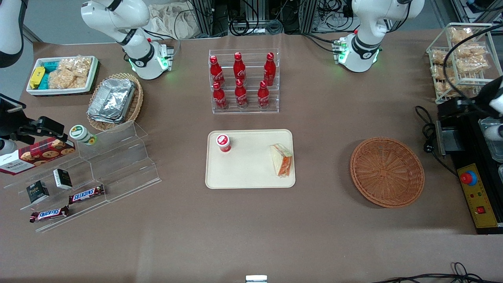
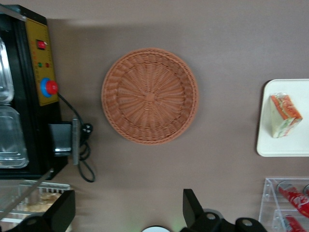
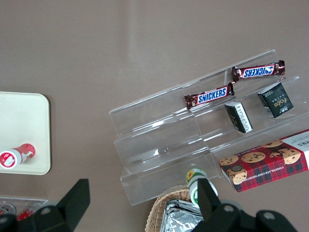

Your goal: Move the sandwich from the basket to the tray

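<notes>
The sandwich [image 1: 281, 159] [image 2: 284, 115], a pale wedge with orange-red filling, lies on the cream tray [image 1: 251, 175] [image 2: 285, 145], near the tray edge that faces the basket. The reddish-brown wicker basket [image 1: 387, 171] [image 2: 149, 95] holds nothing and sits toward the working arm's end of the table. My left gripper [image 1: 458, 107] [image 2: 128, 205] hangs high above the table edge at that end, beside the basket and well apart from the sandwich. Its two dark fingers [image 2: 193, 209] stand wide apart, open, with only bare table between them.
A red-capped cup [image 1: 223, 142] stands on the tray. A clear rack of red bottles [image 1: 243, 80] is farther from the camera than the tray. A black control box with a red button [image 1: 477, 192] and a wire rack of snacks [image 1: 461, 55] flank the gripper.
</notes>
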